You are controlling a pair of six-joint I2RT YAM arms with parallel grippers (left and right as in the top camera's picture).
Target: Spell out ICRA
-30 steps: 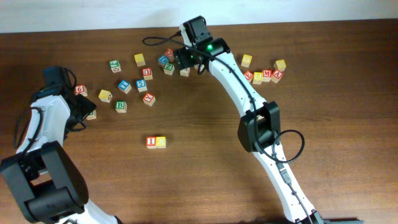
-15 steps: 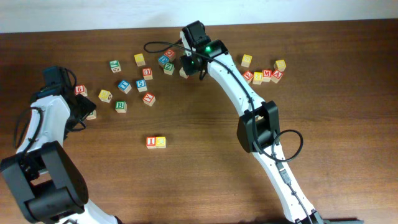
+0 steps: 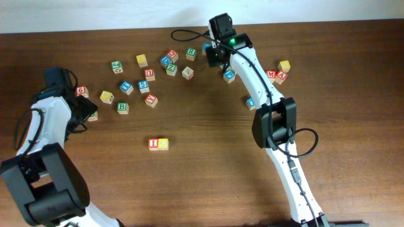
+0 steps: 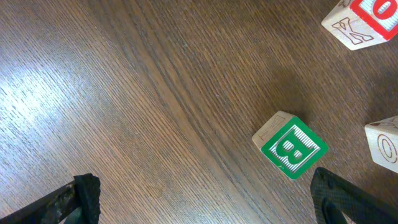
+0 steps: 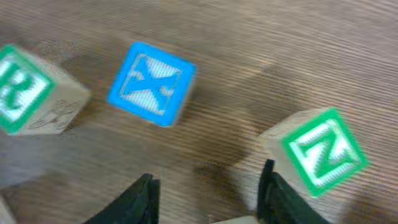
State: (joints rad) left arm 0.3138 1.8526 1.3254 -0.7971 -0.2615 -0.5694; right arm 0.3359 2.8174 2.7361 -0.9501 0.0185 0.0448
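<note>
The red-lettered I cube [image 3: 153,144] and the yellow C cube [image 3: 163,144] sit side by side, touching, at mid-table. The green-lettered R cube [image 3: 191,53] lies at the back, and shows at the left edge of the right wrist view [image 5: 22,93]. A red-lettered cube [image 3: 281,76] at the right looks like an A. My right gripper [image 3: 213,58] [image 5: 208,196] hovers just right of the R, open, with a pale cube's edge showing between its fingers. Far left, my left gripper [image 3: 85,112] [image 4: 205,199] stands wide open over bare wood, holding nothing.
A blue X cube [image 5: 151,83] and a green N cube [image 5: 320,149] lie ahead of the right fingers, the N close to the right finger. A green B cube [image 4: 290,144] lies by the left gripper's right finger. Several other cubes [image 3: 145,85] are scattered back left.
The right arm has swung to the right, away from the cluster of cubes at the back, and the R cube now shows beside it. The left arm has not moved.
</note>
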